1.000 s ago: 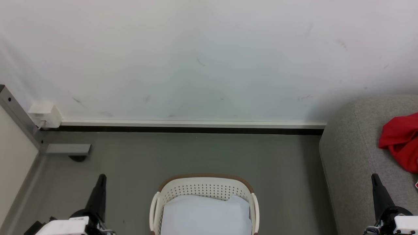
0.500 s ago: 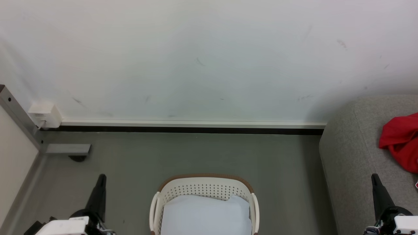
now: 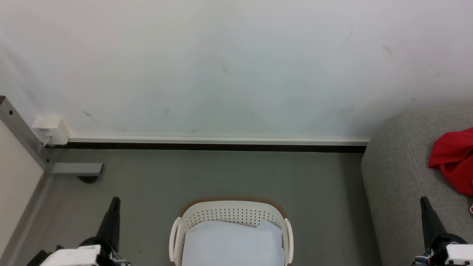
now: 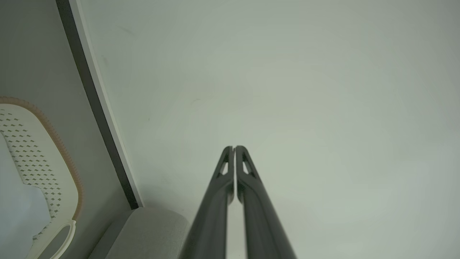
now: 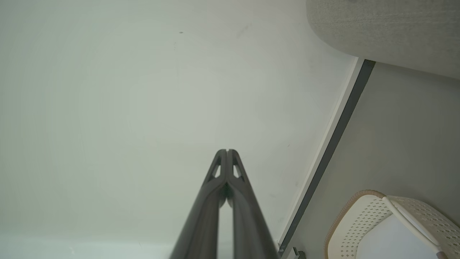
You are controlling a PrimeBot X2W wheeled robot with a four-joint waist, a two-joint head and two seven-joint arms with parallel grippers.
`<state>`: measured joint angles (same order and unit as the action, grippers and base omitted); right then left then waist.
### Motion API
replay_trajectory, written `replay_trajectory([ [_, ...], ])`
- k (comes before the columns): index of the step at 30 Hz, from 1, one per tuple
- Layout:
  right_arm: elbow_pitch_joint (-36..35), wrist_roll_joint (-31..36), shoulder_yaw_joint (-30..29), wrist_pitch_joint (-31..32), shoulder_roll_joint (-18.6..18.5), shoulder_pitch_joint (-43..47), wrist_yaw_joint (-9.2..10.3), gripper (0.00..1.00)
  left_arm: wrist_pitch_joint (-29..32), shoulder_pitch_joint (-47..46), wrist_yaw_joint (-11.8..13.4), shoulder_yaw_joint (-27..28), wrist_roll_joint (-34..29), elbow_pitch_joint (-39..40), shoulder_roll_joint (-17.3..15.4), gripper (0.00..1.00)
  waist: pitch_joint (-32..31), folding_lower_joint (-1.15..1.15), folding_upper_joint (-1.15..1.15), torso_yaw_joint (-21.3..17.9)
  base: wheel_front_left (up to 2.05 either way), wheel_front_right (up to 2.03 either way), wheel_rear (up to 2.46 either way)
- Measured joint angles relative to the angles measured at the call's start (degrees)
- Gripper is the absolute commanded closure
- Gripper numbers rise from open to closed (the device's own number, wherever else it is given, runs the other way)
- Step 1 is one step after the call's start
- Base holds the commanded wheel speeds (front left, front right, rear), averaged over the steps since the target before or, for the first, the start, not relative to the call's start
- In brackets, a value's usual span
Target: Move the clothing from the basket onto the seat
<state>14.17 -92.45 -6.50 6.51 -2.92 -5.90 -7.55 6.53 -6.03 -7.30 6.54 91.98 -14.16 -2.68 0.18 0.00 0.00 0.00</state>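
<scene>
- The clothing (image 3: pixel 452 162) is being borne by the seat (image 3: pixel 399 173) at 3 o'clock.
- The left gripper (image 4: pixel 234 147) and right gripper (image 5: pixel 227 150) are being held clenched, empty.

I see the laundry basket (image 3: pixel 231 214) at bottom centre: cream-white, its walls dotted with small holes, a brown rim, pale bluish-white padding (image 3: pixel 232 244) inside. At the right edge, bright red clothing (image 3: pixel 452 159) against the flecked grey sofa (image 3: pixel 395 166). The floor (image 3: pixel 221 173) is dull grey-green, the wall (image 3: pixel 221 66) white with faint dark scuffs, and the skirting (image 3: pixel 218 140) white over black.
</scene>
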Motion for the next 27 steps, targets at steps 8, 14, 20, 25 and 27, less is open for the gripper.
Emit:
replay_trajectory([
  [8,0.0,0.0,0.0,0.0,0.0,0.0,0.00,1.00,0.0,0.0,0.0,0.0,0.0,0.0,0.0,1.00,0.0,0.00,0.00,0.0,0.00,0.00,0.00],
  [14,0.0,0.0,0.0,0.0,0.0,0.0,0.00,1.00,0.0,0.0,0.0,0.0,0.0,0.0,0.0,1.00,0.0,0.00,0.00,0.0,0.00,0.00,0.00],
  [20,0.0,0.0,0.0,0.0,0.0,0.0,0.00,1.00,0.0,0.0,0.0,0.0,0.0,0.0,0.0,1.00,0.0,0.00,0.00,0.0,0.00,0.00,0.00],
  [25,0.0,0.0,0.0,0.0,0.0,0.0,0.00,1.00,0.0,0.0,0.0,0.0,0.0,0.0,0.0,1.00,0.0,0.00,0.00,0.0,0.00,0.00,0.00],
  [27,0.0,0.0,0.0,0.0,0.0,0.0,0.00,1.00,0.0,0.0,0.0,0.0,0.0,0.0,0.0,1.00,0.0,0.00,0.00,0.0,0.00,0.00,0.00],
])
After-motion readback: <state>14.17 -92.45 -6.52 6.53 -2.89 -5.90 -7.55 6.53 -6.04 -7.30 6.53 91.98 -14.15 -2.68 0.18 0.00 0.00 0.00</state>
